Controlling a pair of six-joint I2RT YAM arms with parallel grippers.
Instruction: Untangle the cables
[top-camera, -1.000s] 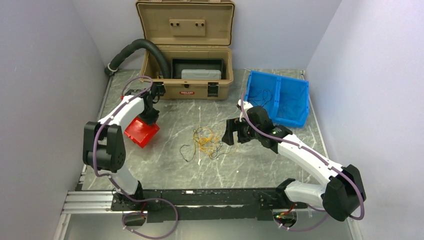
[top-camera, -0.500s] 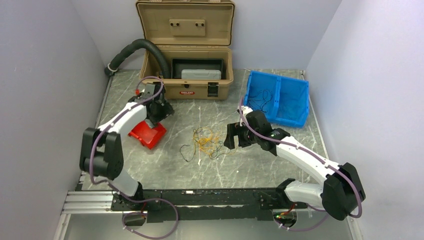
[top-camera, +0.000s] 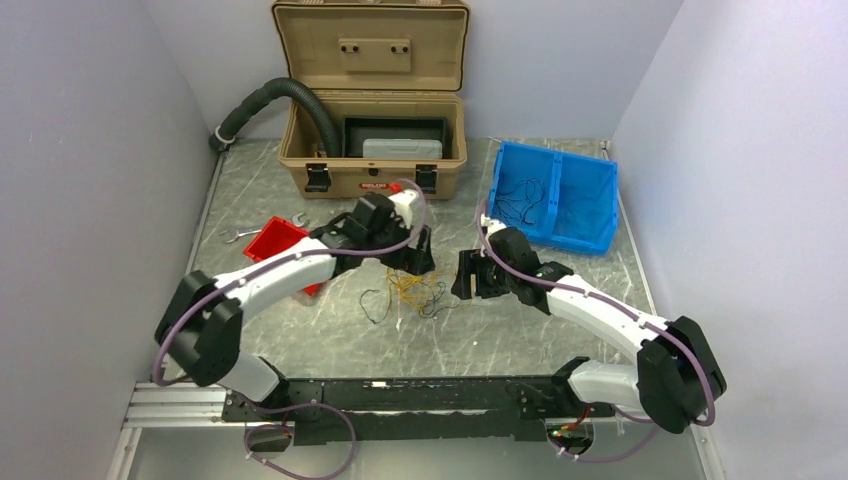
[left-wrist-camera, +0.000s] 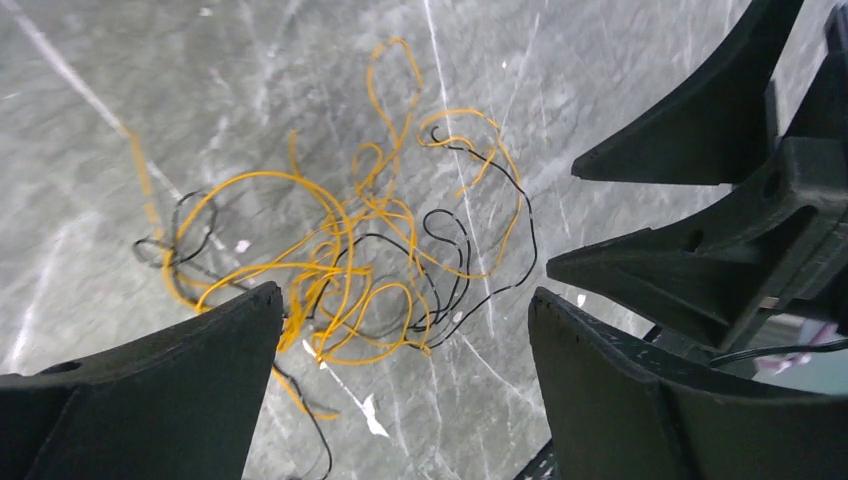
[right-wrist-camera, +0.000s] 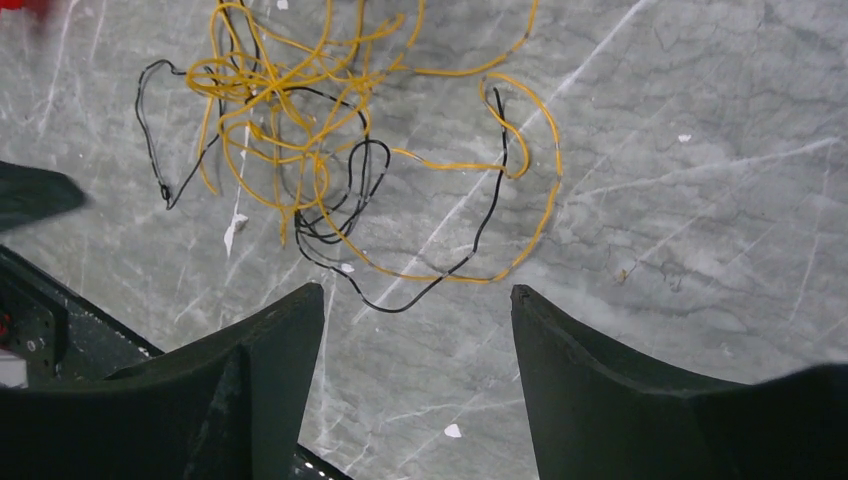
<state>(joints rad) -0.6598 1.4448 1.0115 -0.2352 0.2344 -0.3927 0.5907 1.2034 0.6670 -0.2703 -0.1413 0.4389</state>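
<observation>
Hovering over the tangled yellow-orange and black cables (top-camera: 412, 288), left tool (left-wrist-camera: 402, 298) spread wide, right tool (right-wrist-camera: 417, 291) spread too, close beside them, marbled grey surface (top-camera: 500, 340) beneath

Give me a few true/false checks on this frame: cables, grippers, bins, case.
1. The cables lie on the table, held by neither gripper. True.
2. The case has its lid shut. False: the lid stands open.
3. Both the left gripper and the right gripper are open. True.
4. The blue bin is empty. False: thin wires lie in its left compartment.
5. The red bin sits on the right arm's side of the cables. False: it is on the left arm's side.
</observation>
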